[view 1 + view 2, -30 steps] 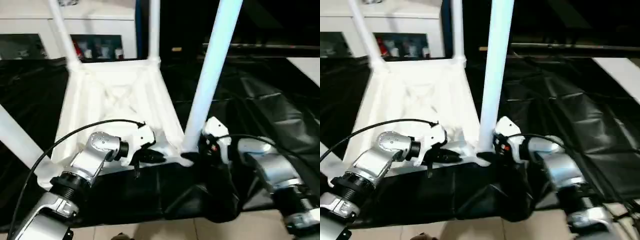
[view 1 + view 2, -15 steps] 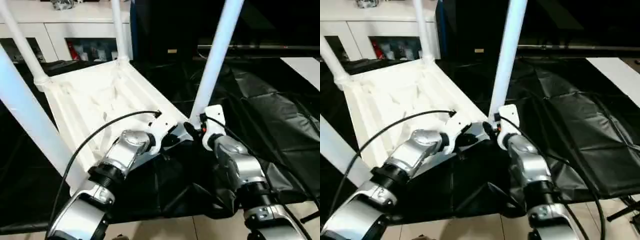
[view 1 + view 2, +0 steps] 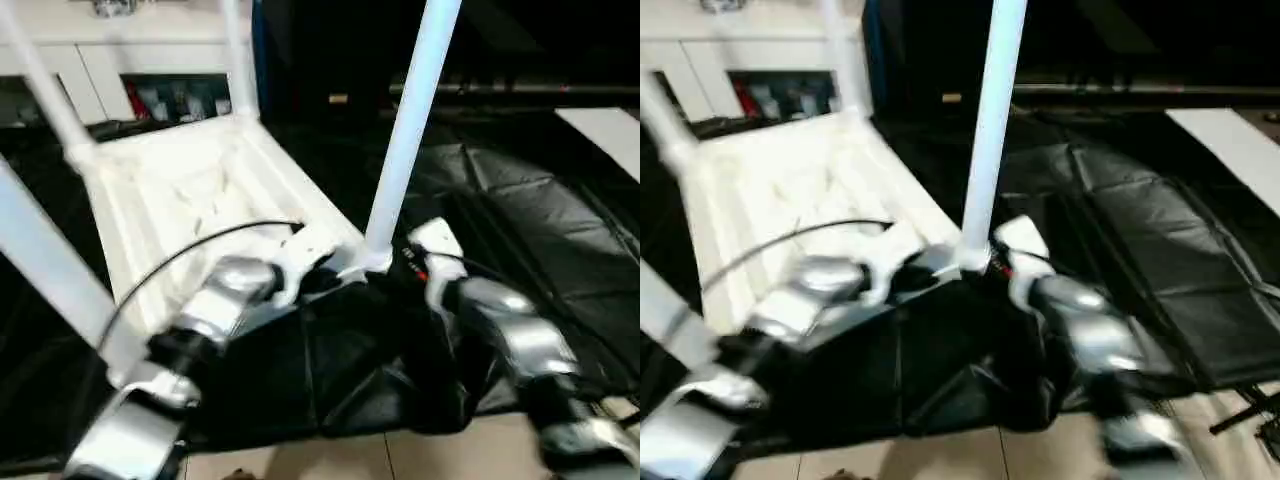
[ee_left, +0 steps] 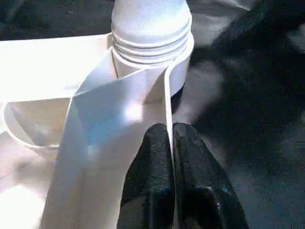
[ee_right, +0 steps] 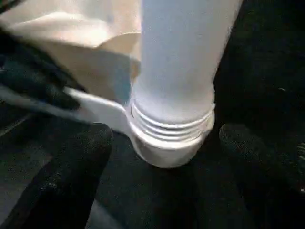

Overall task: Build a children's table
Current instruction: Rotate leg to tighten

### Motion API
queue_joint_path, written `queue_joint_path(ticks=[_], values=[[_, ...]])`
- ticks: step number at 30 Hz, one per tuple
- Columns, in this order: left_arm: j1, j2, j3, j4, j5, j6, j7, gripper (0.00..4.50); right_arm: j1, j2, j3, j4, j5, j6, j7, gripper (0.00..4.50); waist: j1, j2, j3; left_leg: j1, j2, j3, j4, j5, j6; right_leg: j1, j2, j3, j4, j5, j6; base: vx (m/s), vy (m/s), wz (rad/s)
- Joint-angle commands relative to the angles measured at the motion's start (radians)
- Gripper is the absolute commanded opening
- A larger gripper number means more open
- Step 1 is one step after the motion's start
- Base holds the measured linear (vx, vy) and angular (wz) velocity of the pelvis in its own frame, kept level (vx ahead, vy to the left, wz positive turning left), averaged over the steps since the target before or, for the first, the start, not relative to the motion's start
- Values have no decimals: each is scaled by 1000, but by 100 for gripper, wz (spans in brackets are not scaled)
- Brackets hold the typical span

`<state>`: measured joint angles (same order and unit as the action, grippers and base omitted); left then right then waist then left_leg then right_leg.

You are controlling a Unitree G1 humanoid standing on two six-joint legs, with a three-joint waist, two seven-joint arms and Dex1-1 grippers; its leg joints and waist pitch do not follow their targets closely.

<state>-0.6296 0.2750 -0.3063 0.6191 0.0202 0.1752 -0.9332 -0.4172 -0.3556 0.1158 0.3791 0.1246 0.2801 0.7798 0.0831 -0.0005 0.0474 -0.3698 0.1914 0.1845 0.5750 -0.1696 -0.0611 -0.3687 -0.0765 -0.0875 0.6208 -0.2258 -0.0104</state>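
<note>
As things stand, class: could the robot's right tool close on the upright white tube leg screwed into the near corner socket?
Probably yes: the right tool stands open with a black finger either side of the white tube leg, nothing between.

You are spreading the right gripper point(image 5: 162, 157) wider, its fingers point(image 5: 76, 162) now apart from the leg point(image 5: 183, 62) at lower centre of frame, and the children's table point(image 3: 190, 190) is turning from square-on to diagonal.
</note>
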Motion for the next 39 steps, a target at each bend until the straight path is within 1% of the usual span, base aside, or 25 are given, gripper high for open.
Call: queue_joint_path(ticks=[1, 2, 3, 5, 6, 7, 8, 9, 13, 14, 15, 16, 17, 21, 22, 23, 24, 25, 29, 34, 35, 36, 37, 38, 39], values=[[32, 12, -34, -22, -19, -37, -96, 0, 6, -23, 14, -47, 24, -1, 74, 403, 2, -7, -58, 8, 49, -20, -60, -156, 64, 38, -80, 60, -81, -86, -198, 0, 0, 0], [43, 28, -43, -53, -35, -26, -145, 0, 13, -40, 22, -59, 24, -4, 98, 403, 4, -4, -59, 10, 52, -19, -59, -151, 67, 38, -82, 60, -77, -64, -218, 0, 0, 0], [55, 47, -54, -86, -49, -16, -197, 0, 18, -54, 30, -71, 23, -4, 118, 403, 4, -4, -59, 11, 53, -19, -59, -146, 69, 38, -82, 61, -76, -54, -226, 0, 0, 0], [70, 70, -72, -126, -59, -13, -258, 0, 26, -68, 42, -89, 25, -2, 147, 403, 7, 1, -59, 15, 56, -17, -58, -146, 73, 35, -81, 60, -72, -22, -242, 0, 0, 0], [75, 78, -78, -138, -63, -11, -278, 0, 29, -71, 47, -96, 26, -3, 156, 403, 6, 1, -60, 12, 55, -17, -59, -144, 72, 37, -80, 60, -70, -18, -243, 0, 0, 0], [75, 78, -78, -138, -63, -11, -278, 0, 29, -71, 47, -96, 26, -3, 156, 403, 6, 1, -60, 13, 55, -17, -59, -142, 70, 37, -80, 59, -70, -13, -245, 0, 0, 0], [80, 85, -84, -156, -74, 0, -311, 0, 35, -78, 75, -118, 25, -13, 204, 403, 6, 1, -60, 15, 57, -17, -59, -143, 67, 37, -81, 59, -68, -11, -250, 0, 0, 0], [80, 85, -84, -156, -74, 0, -311, 0, 35, -79, 76, -118, 24, -13, 205, 403, 6, 1, -60, 15, 56, -16, -58, -145, 67, 36, -81, 59, -69, -12, -253, 0, 0, 0], [76, 82, -81, -147, -68, -9, -313, 0, 44, -92, 105, -122, 13, -32, 239, 403, 13, -2, -58, 17, 56, -14, -58, -159, 57, 36, -84, 61, -73, -44, -248, 0, 0, 0], [74, 80, -79, -143, -65, -10, -309, 0, 44, -92, 110, -117, 8, -38, 244, 403, 17, -9, -58, 15, 55, -14, -58, -157, 57, 38, -85, 61, -73, -58, -240, 0, 0, 0], [75, 80, -77, -145, -63, -6, -307, 0, 43, -92, 112, -112, 7, -39, 248, 403, 17, -8, -57, 14, 55, -14, -59, -157, 56, 37, -86, 62, -74, -70, -234, 0, 0, 0], [76, 81, -77, -151, -64, -1, -308, 0, 37, -87, 110, -99, 7, -41, 247, 403, 17, -11, -57, 14, 55, -14, -59, -157, 55, 38, -86, 61, -74, -76, -232, 0, 0, 0], [78, 83, -76, -158, -64, 4, -310, 0, 32, -84, 108, -92, 8, -42, 245, 377, 18, -10, -58, 14, 54, -14, -58, -153, 55, 38, -87, 62, -74, -80, -229, 0, 0, 0], [83, 87, -73, -169, -64, 14, -304, 0, 22, -89, 123, -74, -5, -56, 255, 355, 18, -10, -60, 13, 54, -14, -56, -131, 62, 38, -85, 61, -70, -52, -230, 0, 0, 0], [85, 89, -72, -168, -63, 14, -302, 0, 20, -88, 126, -70, -7, -60, 255, 342, 18, -13, -60, 12, 54, -14, -55, -122, 67, 38, -84, 61, -68, -36, -232, 0, 0, 0], [86, 90, -71, -167, -63, 15, -300, 0, 20, -87, 127, -67, -8, -61, 255, 331, 19, -12, -60, 12, 53, -14, -54, -119, 71, 38, -84, 60, -68, -32, -233, 0, 0, 0], [86, 91, -70, -166, -62, 15, -300, 0, 18, -88, 129, -64, -9, -64, 256, 331, 18, -13, -60, 12, 53, -13, -54, -120, 72, 38, -84, 60, -68, -34, -232, 0, 0, 0], [86, 92, -70, -166, -61, 15, -301, 0, 17, -88, 130, -61, -10, -65, 256, 312, 19, -12, -59, 13, 53, -13, -54, -126, 72, 38, -84, 60, -70, -47, -232, 0, 0, 0], [85, 95, -67, -161, -60, 12, -303, 0, 14, -83, 123, -57, -3, -66, 255, 284, 18, -12, -60, 14, 53, -14, -54, -130, 67, 37, -84, 61, -70, -60, -230, 0, 0, 0], [84, 93, -61, -154, -64, 20, -302, 0, 13, -74, 116, -41, 1, -71, 246, 276, 17, -11, -60, 13, 53, -13, -53, -123, 72, 38, -83, 60, -67, -38, -237, 0, 0, 0], [85, 73, -44, -158, -83, 55, -283, 0, 14, -40, 79, -7, 11, -56, 176, 275, 15, -6, -61, 13, 52, -12, -52, -125, 70, 38, -83, 61, -67, -34, -241, 0, 0, 0], [85, 69, -41, -157, -86, 61, -277, 0, 13, -33, 71, 1, 12, -52, 159, 275, 13, -6, -60, 12, 52, -14, -54, -131, 64, 37, -84, 61, -67, -42, -245, 0, 0, 0], [79, 51, -31, -143, -82, 77, -238, 0, 8, -3, 46, 37, 2, -46, 78, 275, 12, -3, -60, 12, 52, -15, -54, -138, 58, 37, -85, 60, -69, -53, -246, 0, 0, 0], [71, 32, -26, -123, -70, 91, -190, 0, 3, 24, 25, 71, -8, -29, 1, 274, 3, -6, -56, 11, 51, -16, -57, -158, 43, 36, -83, 60, -71, -79, -245, 0, 0, 0], [71, 32, -26, -123, -70, 91, -190, 0, 3, 24, 25, 71, -8, -29, 1, 274, -1, -7, -55, 12, 50, -15, -58, -174, 35, 35, -82, 60, -75, -105, -242, 0, 0, 0]])
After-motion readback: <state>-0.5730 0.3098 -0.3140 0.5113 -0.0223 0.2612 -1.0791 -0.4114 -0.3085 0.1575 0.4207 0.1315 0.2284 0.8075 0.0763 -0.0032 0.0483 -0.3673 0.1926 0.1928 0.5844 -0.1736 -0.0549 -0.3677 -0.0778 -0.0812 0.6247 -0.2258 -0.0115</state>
